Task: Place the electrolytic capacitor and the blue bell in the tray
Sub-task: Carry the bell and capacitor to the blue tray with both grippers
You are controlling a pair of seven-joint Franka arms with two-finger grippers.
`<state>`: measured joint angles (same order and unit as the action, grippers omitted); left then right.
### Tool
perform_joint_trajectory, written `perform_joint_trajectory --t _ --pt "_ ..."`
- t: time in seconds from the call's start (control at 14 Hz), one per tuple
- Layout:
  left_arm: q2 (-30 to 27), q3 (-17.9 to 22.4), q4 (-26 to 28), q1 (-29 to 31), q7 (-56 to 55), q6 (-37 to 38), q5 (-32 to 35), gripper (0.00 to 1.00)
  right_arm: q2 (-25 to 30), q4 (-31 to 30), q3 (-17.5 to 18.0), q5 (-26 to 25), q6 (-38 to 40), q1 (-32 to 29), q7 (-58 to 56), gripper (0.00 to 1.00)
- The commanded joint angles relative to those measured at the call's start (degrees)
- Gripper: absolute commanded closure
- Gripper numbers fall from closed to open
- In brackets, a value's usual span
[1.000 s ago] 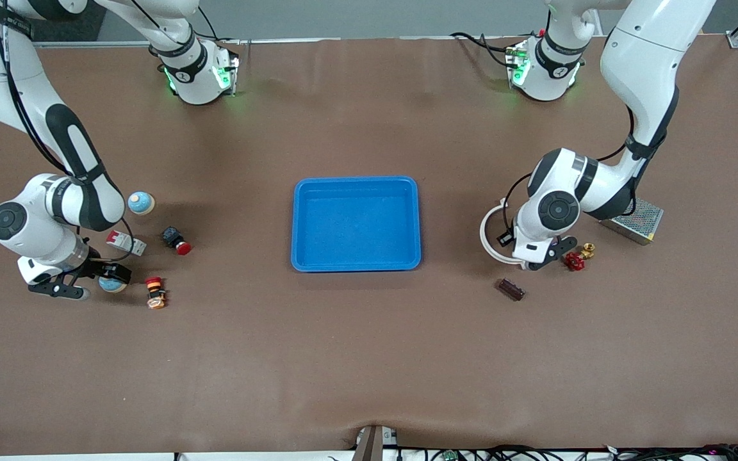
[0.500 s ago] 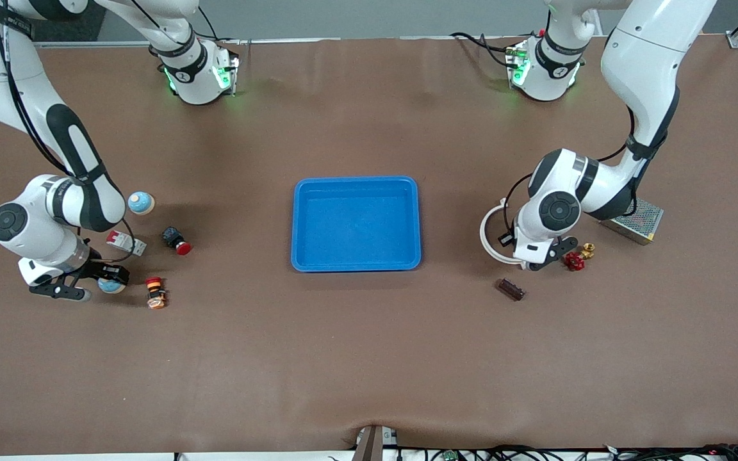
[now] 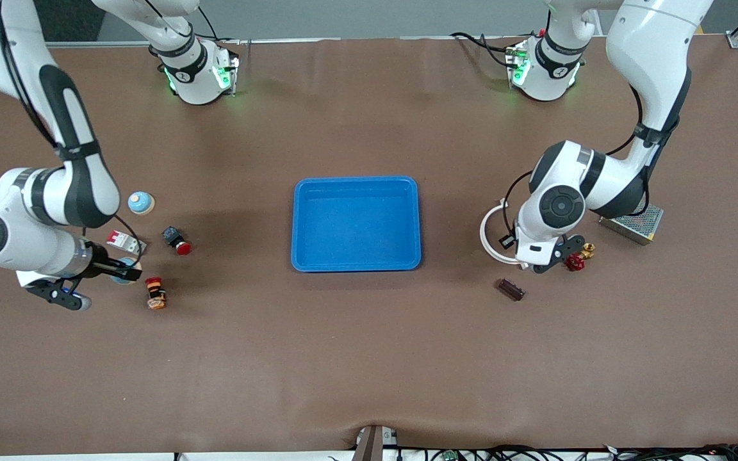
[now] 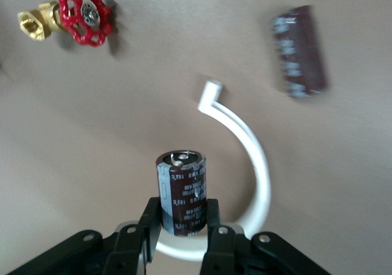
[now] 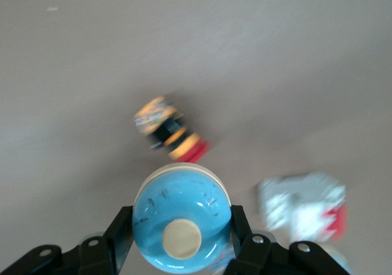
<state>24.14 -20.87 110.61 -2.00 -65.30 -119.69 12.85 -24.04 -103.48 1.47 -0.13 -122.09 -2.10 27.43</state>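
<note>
Left end effector (image 4: 184, 220): black fingers clamped on the electrolytic capacitor (image 4: 182, 191), a dark glossy cylinder held upright above a white plastic ring (image 4: 254, 165) on the brown matte desk (image 3: 369, 358). Red-handled brass valve (image 4: 76, 19) and a second dark capacitor (image 4: 298, 50) lie nearby.

Right end effector (image 5: 182, 238): clamped on the blue bell (image 5: 181, 217), a smooth dome with a cream button, raised over the desk beside a red-capped push button (image 5: 168, 131).

Tray (image 3: 356, 266): blue, shallow, rounded corners, mid-desk, open room all round.
</note>
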Motion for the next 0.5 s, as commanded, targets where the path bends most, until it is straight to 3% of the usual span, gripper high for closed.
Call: perform_joint_trajectory --t 0.0,0.43 --pt "0.64 -2.41 -3.63 -2.12 -8.23 2.44 0.25 1.00 0.49 -0.85 0.12 2.06 -0.86 6.21 16.90 1.00" --pt "6.61 -3.47 -12.33 -11.44 -25.72 1.92 -4.05 1.00 -2.49 -1.55 0.03 1.98 -10.96 19.75 45.23 1.00"
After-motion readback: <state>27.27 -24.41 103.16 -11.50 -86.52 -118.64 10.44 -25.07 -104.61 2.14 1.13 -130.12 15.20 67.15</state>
